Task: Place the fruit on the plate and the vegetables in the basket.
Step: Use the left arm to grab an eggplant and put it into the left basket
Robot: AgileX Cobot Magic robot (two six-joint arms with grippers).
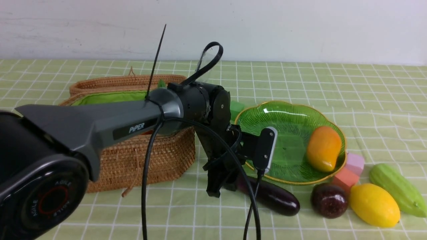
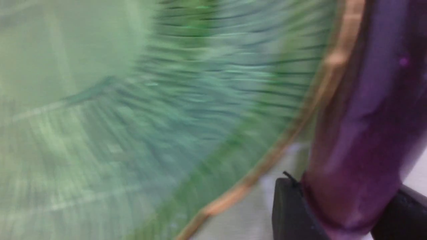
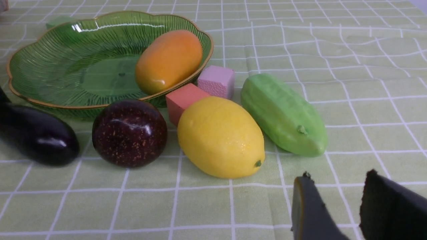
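Observation:
A long dark purple eggplant [image 1: 273, 198] lies on the cloth in front of the green glass plate [image 1: 253, 113]. My left gripper [image 1: 227, 188] reaches down onto its near end. In the blurred left wrist view the eggplant [image 2: 363, 133] fills the gap between the black fingers [image 2: 290, 210], beside the plate rim [image 2: 293, 133]. The mango [image 1: 323, 148] lies in the plate. The dark purple ball [image 1: 329, 200], the lemon [image 1: 374, 205] and the green gourd [image 1: 397, 190] lie right of the eggplant. The wicker basket [image 1: 150, 156] stands at the left, partly hidden by my arm. My right gripper [image 3: 338, 176] hovers open and empty near the lemon [image 3: 221, 136].
A pink foam cube [image 1: 355, 163] and a coral one [image 1: 345, 178] sit against the plate's right rim, between the mango side and the lemon. A green cube [image 1: 236, 107] lies behind the plate, by the basket. The basket's woven lid lies open at its back.

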